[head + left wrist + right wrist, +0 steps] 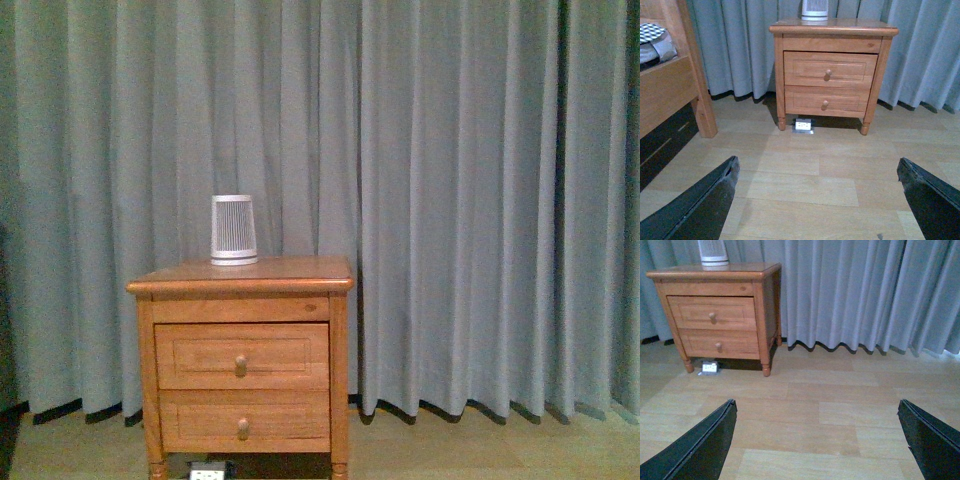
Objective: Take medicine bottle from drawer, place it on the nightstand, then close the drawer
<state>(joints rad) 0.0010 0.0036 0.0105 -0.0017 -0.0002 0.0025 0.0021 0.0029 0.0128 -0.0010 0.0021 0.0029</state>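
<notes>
White tapered cylinder with dark vertical slats (234, 230), upright, backed by pleated grey-blue curtain (480, 200) hanging to pale wood-plank floor (830, 405). White socket block (803, 124) lying on floor. Wooden bed frame (670, 95) in left wrist view, checkered fabric (650, 31) on it, well apart from socket block.

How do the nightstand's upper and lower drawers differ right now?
The upper drawer has a slightly taller front than the lower drawer. The upper drawer sits right under the top, the lower drawer just above the feet. Both are shut, same honey wood, one round knob each.
</notes>
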